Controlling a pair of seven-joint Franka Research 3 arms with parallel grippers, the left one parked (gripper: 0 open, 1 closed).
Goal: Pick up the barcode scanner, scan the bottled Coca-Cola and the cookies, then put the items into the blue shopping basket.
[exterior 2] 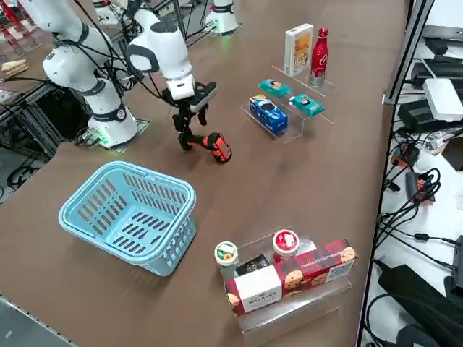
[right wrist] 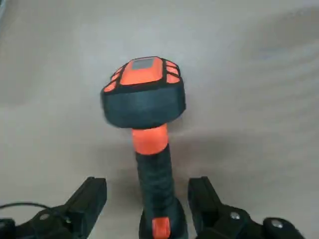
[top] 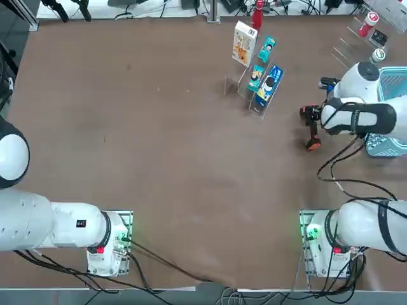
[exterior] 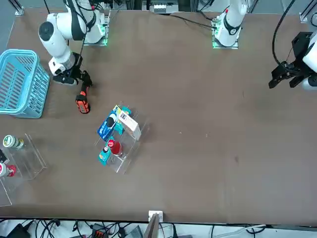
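Observation:
The barcode scanner (right wrist: 144,107), black with an orange head and handle band, lies on the brown table (top: 159,159) beside the basket. My right gripper (right wrist: 148,193) is open and low over it, one finger on each side of the handle with a gap on both sides. The same gripper (exterior 2: 187,124) and scanner (exterior 2: 211,144) show in the right side view. The red Coca-Cola bottle (exterior 2: 319,48) and the white cookies box (exterior 2: 297,49) stand upright together on a clear stand. The blue shopping basket (exterior 2: 130,210) holds nothing.
A blue packet (exterior 2: 266,112) and two teal packets (exterior 2: 306,105) sit on the lower steps of the clear stand (exterior 2: 286,130). A second clear stand (exterior 2: 289,303) near the basket carries a red biscuit box (exterior 2: 311,271) and small bottles (exterior 2: 226,253).

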